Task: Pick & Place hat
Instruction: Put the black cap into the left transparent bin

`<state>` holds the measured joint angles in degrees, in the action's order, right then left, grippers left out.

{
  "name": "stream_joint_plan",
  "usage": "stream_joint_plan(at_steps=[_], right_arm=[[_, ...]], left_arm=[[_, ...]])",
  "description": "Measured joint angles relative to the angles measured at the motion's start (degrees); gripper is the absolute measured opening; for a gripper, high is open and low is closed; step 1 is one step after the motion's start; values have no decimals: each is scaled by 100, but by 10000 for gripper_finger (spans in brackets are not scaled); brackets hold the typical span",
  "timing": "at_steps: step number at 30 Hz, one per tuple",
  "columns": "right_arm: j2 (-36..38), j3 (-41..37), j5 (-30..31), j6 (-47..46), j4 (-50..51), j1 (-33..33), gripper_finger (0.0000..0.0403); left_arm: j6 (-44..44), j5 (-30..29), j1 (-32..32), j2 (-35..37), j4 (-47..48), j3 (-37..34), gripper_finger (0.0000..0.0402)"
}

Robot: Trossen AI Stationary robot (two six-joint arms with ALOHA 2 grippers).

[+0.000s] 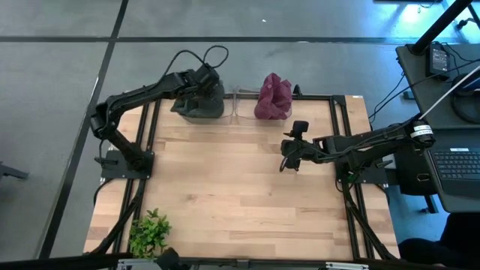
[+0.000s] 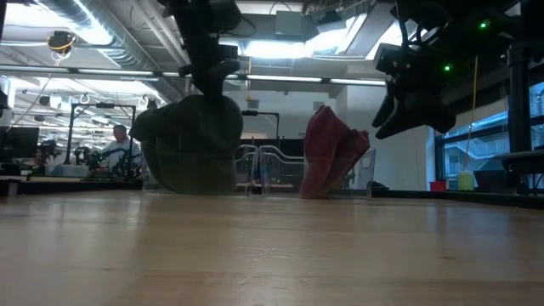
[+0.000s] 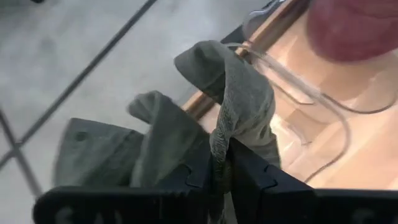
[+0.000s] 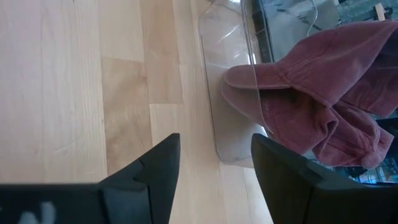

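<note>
Toward the upper left of the high view, at the far edge of the worktop [image 1: 247, 187], the left end effector [image 1: 201, 91] is clenched on a fold of the olive-green hat [image 1: 199, 105]. The left wrist view shows the cloth pinched between the two dark fingers [image 3: 249, 177], bunched and rising above them. From table height the hat hangs down from the grip as a slumped mound, its lower edge at or just above the wood.

Just beside it, right of centre along the same edge, a dark red hat [image 1: 273, 97] leans against a clear plastic stand [image 4: 233, 87].

The right end effector [image 1: 291, 161] hovers over the wood below the red hat, fingers spread apart and holding nothing.

The green hat looks soft, light and limp; it will probably sag and swing when carried, not hold its shape. A pinch on a thick gathered fold or the brim should hold best; a thin single layer could slip free.
</note>
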<state>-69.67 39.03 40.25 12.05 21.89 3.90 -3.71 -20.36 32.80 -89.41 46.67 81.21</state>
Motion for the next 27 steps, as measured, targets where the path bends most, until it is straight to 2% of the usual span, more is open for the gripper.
stream_joint_plan(at_steps=[9,19,23,27], right_arm=[[0,0,0,-20,2,0,198],[0,0,0,-2,24,2,198],[0,0,0,-37,25,2,198],[0,0,0,-255,76,2,198]], left_arm=[[-111,-981,98,47,366,0,49],[-166,-911,188,15,586,-26,46],[-240,-1041,188,15,601,-26,73],[-265,-1112,188,15,686,-26,121]])
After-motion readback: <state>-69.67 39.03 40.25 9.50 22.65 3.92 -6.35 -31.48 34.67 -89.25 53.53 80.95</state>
